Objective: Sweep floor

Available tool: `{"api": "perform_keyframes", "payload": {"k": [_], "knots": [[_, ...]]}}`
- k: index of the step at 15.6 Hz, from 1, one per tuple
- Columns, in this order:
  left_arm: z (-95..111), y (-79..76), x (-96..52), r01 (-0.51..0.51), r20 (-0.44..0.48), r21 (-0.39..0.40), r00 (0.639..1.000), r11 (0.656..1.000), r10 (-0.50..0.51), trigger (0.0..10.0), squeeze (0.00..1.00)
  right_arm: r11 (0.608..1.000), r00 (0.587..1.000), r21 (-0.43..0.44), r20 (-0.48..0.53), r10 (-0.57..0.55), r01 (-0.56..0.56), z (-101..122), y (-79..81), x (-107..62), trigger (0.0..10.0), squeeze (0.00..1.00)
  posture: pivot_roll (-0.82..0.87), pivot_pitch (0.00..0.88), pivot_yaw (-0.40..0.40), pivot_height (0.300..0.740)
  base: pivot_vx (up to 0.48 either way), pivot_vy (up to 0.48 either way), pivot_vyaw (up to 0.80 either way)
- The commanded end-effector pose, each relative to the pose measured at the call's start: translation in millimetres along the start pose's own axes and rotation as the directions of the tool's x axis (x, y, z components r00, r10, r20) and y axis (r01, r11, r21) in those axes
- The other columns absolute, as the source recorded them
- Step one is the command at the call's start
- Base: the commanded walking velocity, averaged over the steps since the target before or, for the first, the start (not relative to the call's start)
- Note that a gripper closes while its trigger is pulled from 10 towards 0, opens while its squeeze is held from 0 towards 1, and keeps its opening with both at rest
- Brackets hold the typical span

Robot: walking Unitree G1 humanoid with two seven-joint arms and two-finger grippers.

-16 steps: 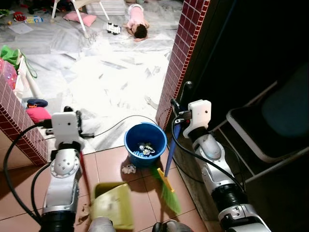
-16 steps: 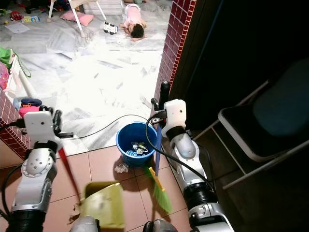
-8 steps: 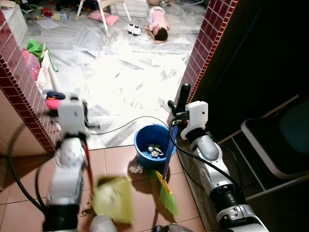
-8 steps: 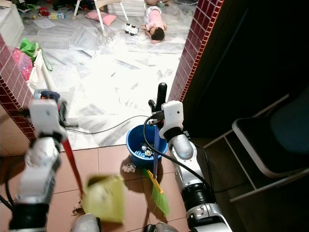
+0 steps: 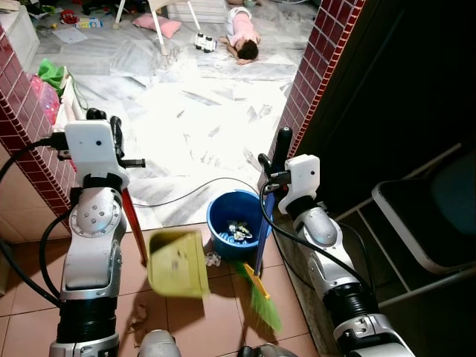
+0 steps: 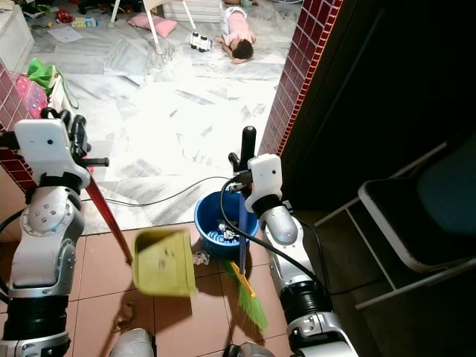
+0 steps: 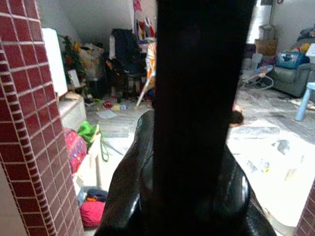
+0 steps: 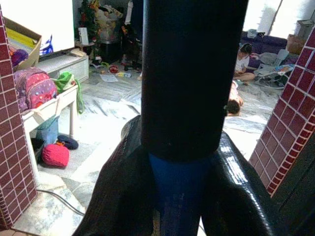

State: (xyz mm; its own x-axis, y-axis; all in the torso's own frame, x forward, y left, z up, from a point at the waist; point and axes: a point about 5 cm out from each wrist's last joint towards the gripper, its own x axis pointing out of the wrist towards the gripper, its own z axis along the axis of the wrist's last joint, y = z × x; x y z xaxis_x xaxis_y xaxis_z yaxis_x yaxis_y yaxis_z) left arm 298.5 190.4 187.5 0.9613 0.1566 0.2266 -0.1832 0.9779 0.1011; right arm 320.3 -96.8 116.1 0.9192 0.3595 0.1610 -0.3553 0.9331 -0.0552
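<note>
My left gripper (image 5: pixel 105 126) is shut on the red handle (image 5: pixel 132 223) of a yellow-green dustpan (image 5: pixel 177 264). The pan hangs tilted above the terracotta floor, just left of a blue bucket (image 5: pixel 223 216) holding scraps. My right gripper (image 5: pixel 277 160) is shut on the blue handle (image 5: pixel 262 238) of a broom. Its black grip sticks up above the fingers, and its green bristles (image 5: pixel 264 306) rest on the floor right of the pan. In the wrist views each handle stands between the black fingers (image 7: pixel 133 196) (image 8: pixel 128 187). A crumpled scrap (image 5: pixel 213 259) lies by the bucket; small bits (image 5: pixel 137 326) lie under the pan.
A red-tiled pillar (image 5: pixel 312 82) stands right of the bucket, a tall red-tiled wall (image 5: pixel 30 141) on my left. A black cable (image 5: pixel 186 195) crosses the marble floor. A folding chair (image 5: pixel 428 223) stands at the right. A person (image 5: pixel 242 33) lies on the far floor among toys.
My left arm has raised the dustpan off the floor and carried it toward the bucket. The broom has stayed put. The camera has shifted slightly.
</note>
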Motion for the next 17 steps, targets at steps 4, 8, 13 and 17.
{"api": "perform_keyframes", "payload": {"k": [4, 8, 13, 17], "knots": [[17, -9.2, 5.6, 0.038, 0.054, -0.009, 0.998, 0.999, -0.038, 10.0, 0.0, 1.0, 1.0, -0.031, 0.019, -0.006, 0.006, 4, -5.0, 0.8, 10.0, 0.0, 0.06, 0.038, -0.112, 0.74, 0.0, 0.48, 0.0], [21, -11.4, 6.7, 0.051, 0.058, -0.005, 0.997, 0.999, -0.051, 10.0, 0.0, 0.999, 1.0, -0.037, 0.021, 0.008, -0.007, 4, -2.0, 0.3, 10.0, 0.0, 0.06, 0.033, -0.114, 0.74, 0.0, 0.48, 0.0], [25, -11.1, 8.8, 0.05, 0.073, 0.006, 0.996, 0.999, -0.051, 10.0, 0.0, 0.999, 0.999, -0.051, 0.024, 0.02, -0.019, 4, -0.5, 1.5, 10.0, 0.0, 0.07, 0.025, -0.116, 0.74, 0.0, 0.48, 0.0], [27, -13.2, 9.5, 0.059, 0.069, 0.013, 0.996, 0.998, -0.06, 10.0, 0.0, 0.998, 0.999, -0.055, 0.023, 0.025, -0.024, 3, -0.7, 1.6, 10.0, 0.0, 0.07, 0.024, -0.117, 0.74, 0.0, 0.48, 0.0]]}}
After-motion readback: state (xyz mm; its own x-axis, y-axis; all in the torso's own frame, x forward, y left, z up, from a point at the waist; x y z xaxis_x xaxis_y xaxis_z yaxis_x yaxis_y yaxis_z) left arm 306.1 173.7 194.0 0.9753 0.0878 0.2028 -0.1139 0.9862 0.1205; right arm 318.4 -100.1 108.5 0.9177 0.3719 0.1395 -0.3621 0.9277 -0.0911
